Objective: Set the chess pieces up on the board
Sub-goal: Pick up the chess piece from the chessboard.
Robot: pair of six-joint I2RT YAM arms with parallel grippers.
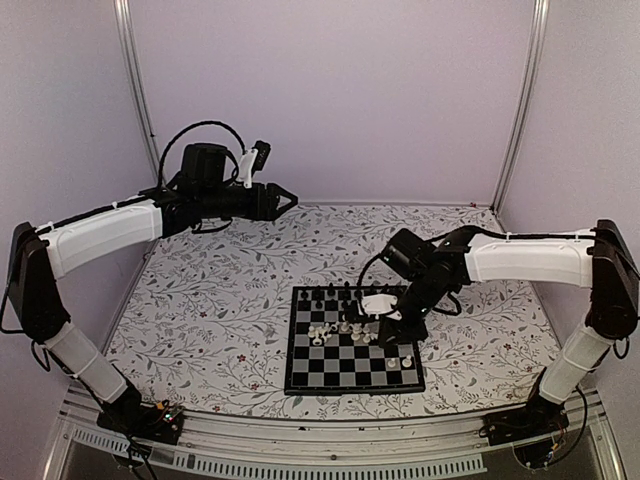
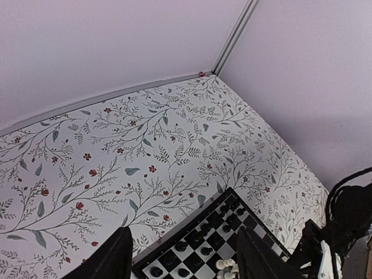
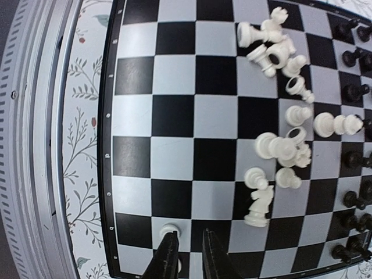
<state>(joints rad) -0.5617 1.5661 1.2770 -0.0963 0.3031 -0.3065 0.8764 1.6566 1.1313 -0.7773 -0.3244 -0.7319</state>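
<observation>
The board lies on the flowered table, right of centre. Black chess pieces stand along its far rows. White chess pieces lie jumbled in a heap near its middle. In the right wrist view that heap and a white knight sit on the board, with black pieces along the right edge. My right gripper hangs low over the board's right side, its jaws narrowly open and nothing between them. A white pawn stands just by the left fingertip. My left gripper is raised far left, open and empty.
A metal rail runs along the table's near edge beside the board. Pale walls with metal posts enclose the floral tabletop. The right arm reaches in from the right above the board's right side.
</observation>
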